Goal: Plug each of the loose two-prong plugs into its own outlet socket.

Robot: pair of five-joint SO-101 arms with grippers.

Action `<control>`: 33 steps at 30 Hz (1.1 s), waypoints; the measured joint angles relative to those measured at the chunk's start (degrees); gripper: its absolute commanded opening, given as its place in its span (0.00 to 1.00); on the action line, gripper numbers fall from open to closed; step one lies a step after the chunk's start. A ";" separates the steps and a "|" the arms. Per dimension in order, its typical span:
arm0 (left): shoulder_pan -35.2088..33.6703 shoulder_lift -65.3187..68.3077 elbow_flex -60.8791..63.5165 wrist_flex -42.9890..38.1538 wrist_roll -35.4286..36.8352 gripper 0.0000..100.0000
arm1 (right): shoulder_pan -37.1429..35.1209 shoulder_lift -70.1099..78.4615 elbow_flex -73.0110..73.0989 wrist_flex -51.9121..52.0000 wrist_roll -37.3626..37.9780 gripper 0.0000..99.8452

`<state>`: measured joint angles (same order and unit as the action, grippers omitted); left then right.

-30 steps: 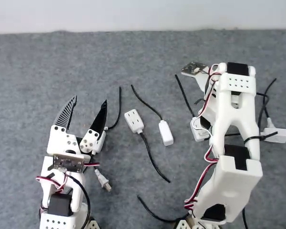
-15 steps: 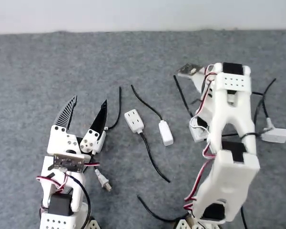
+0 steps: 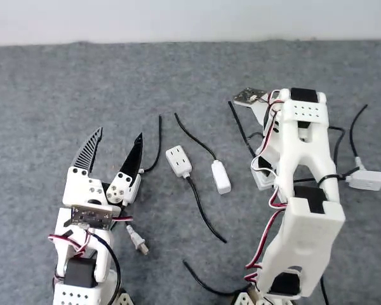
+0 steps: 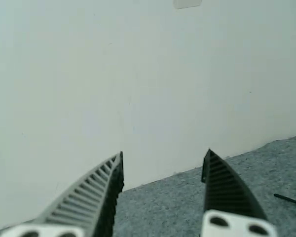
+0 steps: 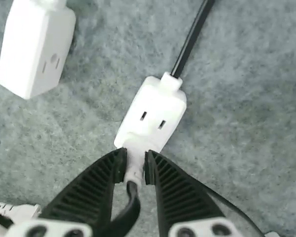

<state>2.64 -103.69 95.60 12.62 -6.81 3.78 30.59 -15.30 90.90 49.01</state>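
Note:
In the right wrist view my right gripper (image 5: pixel 134 158) is shut on a small white plug (image 5: pixel 133 168) with a black cord. The plug's front is pressed against the end of a white outlet block (image 5: pixel 150 116). Seen from above, that block (image 3: pixel 261 178) peeks out from under the right arm, which hides the gripper itself. My left gripper (image 3: pixel 119 136) stands open over the carpet at the left, with nothing between its fingers (image 4: pixel 103 187). A loose two-prong plug (image 3: pixel 136 240) lies beside the left arm's base.
Two more white outlet blocks (image 3: pixel 178 160) (image 3: pixel 221 176) lie mid-table with black cords trailing, and another (image 3: pixel 366 182) lies at the far right. A further outlet block (image 5: pixel 34 49) lies near the held plug. Black cords curl around both arms on the grey carpet (image 3: pixel 82 82).
The right arm has shifted a little to the left, and the outlet block beneath it has moved with it. The left arm has kept still.

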 measured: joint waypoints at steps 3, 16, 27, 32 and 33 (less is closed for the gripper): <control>0.00 0.00 0.00 0.00 0.00 0.25 | -0.18 2.73 1.41 -3.34 -0.18 0.01; 0.09 0.00 0.00 0.00 0.00 0.25 | 1.23 3.08 2.20 -4.31 -0.18 0.01; 0.35 0.00 0.00 0.00 0.00 0.25 | 4.84 3.08 1.85 -4.13 -0.35 0.08; 1.14 0.00 0.00 0.00 0.00 0.25 | 9.58 3.52 -3.60 0.53 -0.18 0.11; 1.14 0.00 0.00 0.00 0.00 0.25 | 10.90 3.52 -5.01 1.41 -0.18 0.11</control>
<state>3.78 -103.69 95.60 12.62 -6.81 14.68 34.11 -20.31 92.31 48.84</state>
